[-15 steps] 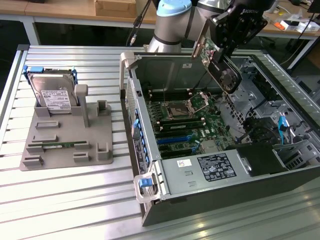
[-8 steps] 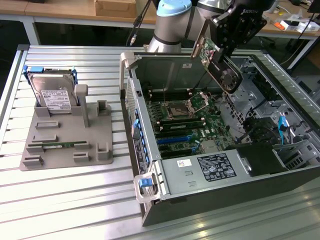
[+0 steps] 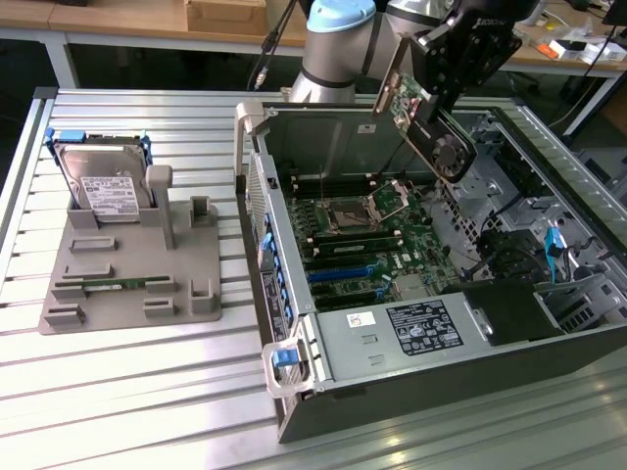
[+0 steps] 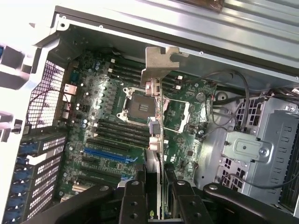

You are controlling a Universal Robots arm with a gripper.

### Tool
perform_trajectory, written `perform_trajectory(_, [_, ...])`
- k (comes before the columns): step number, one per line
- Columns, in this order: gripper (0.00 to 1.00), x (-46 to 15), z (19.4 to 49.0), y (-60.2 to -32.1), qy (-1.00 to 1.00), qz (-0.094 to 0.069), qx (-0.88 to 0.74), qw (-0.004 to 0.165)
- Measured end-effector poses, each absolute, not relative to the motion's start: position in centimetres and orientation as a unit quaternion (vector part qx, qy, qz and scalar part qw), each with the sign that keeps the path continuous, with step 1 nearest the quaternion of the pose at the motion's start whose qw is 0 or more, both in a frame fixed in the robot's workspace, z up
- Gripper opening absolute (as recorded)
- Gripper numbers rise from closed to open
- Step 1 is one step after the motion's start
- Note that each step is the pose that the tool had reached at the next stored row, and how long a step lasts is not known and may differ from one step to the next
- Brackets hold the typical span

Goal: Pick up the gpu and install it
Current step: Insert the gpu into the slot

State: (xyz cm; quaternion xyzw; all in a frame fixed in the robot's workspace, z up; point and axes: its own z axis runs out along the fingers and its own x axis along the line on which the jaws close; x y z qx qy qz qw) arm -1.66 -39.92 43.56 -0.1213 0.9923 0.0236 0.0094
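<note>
Picked up already. Pinching the gpu (image 3: 427, 122) in the gripper (image 3: 429, 90), over the open computer case (image 3: 257, 211). Not yet pushed into the blue slot (image 4: 110, 156) below the gripper.

The gripper (image 4: 156, 200) has its two dark fingers (image 4: 133, 198) pressed on both sides of the gpu (image 4: 154, 133), which is seen edge-on. It is a thin card that ends in a silver-beige bracket (image 4: 161, 63) at its far end. The card is held over the green motherboard (image 4: 103, 116) inside the open computer case (image 4: 140, 28). Behind it on the board are the square processor socket (image 4: 133, 105), several long black slots and one blue slot (image 4: 110, 156). Beside the board, black cables (image 4: 233, 93) curve near a grey metal cage (image 4: 247, 149) — its plate carries a few screws.
</note>
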Motion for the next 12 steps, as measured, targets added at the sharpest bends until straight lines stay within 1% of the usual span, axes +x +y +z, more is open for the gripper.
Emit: perform_trajectory(12, [0.27, -1.65, 43.56, -39.92, 0.989, 0.024, -0.149, 0.009])
